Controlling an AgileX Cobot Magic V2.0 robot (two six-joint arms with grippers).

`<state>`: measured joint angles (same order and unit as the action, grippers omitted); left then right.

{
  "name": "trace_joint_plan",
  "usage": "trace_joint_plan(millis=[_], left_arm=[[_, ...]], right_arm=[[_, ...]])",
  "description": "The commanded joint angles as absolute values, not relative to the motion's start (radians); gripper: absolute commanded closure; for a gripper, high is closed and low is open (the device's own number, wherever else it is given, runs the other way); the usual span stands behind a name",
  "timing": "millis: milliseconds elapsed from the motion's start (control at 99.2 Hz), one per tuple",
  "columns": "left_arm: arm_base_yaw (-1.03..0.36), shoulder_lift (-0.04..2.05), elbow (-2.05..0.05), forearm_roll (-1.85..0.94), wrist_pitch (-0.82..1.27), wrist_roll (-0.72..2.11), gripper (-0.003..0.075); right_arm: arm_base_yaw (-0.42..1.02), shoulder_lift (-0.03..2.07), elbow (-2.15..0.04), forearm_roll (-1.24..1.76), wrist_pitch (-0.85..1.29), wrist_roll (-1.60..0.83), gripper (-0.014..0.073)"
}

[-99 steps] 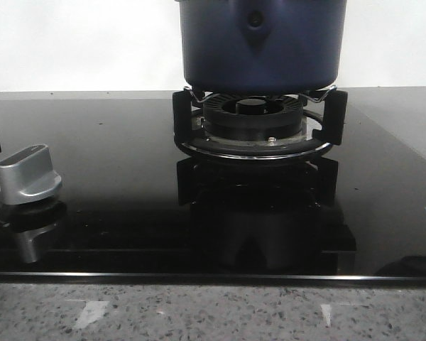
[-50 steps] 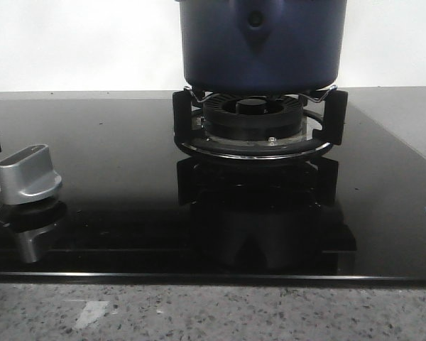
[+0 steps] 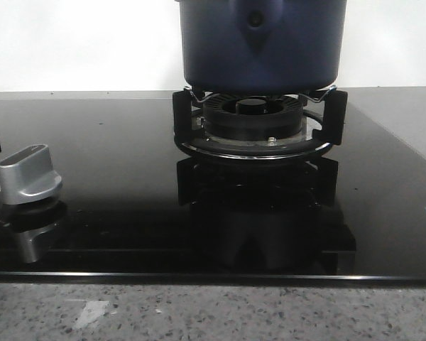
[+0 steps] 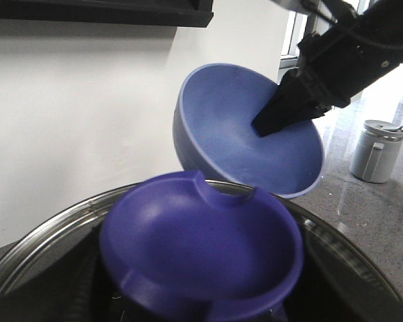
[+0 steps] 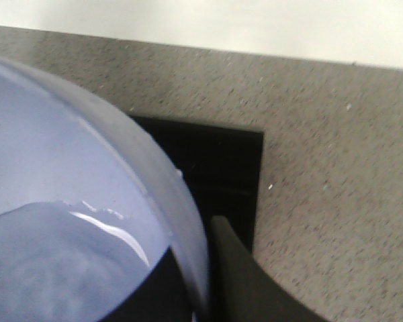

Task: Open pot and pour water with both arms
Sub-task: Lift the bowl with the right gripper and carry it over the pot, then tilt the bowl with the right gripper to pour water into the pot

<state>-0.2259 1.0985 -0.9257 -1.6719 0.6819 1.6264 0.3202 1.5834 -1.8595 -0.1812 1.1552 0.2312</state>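
Glossy black hob (image 3: pixel 113 177), pot (image 3: pixel 263 42) on burner (image 3: pixel 254 121); right fingers (image 4: pixel 289 111) gripping tilted bowl (image 4: pixel 245 131), left's unclear.

My front camera shows the pot (image 3: pixel 263 44) in dark navy blue on a black burner (image 3: pixel 254 121) ringed with silver. The hob glass (image 3: pixel 113 177) is glossy black, its knob (image 3: pixel 28 174) silver-grey. I see grey speckled stone along the counter edge (image 3: pixel 213 312) (white and dark flecks). From the left wrist, one bowl (image 4: pixel 245 131) reads pale periwinkle, the pot lid's knob deeper violet-blue, the wall (image 4: pixel 74 100) white.
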Motion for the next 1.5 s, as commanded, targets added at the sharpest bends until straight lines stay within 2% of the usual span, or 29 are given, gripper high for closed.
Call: trace_joint_plan(millis=[0,383,856,1491], left_arm=[[-0.234,1.075,-0.958,-1.755,0.693,1.622,0.0468],[-0.234,1.075,-0.958,-1.755,0.689,1.622,0.0468],[-0.234,1.075,-0.958,-1.755,0.689,1.622,0.0468],[-0.234,1.075,-0.958,-1.755,0.689,1.622,0.0468]], right_arm=[[0.345,1.555,-1.896,-0.302,1.049,0.259,0.0638],[0.476,1.556,-1.859,-0.674,0.998,0.320,0.0638],[0.563,1.556,-1.738,-0.987,0.968,0.470,0.0638],[0.573,1.556,-1.730,-1.218,0.913,0.572,0.0638]])
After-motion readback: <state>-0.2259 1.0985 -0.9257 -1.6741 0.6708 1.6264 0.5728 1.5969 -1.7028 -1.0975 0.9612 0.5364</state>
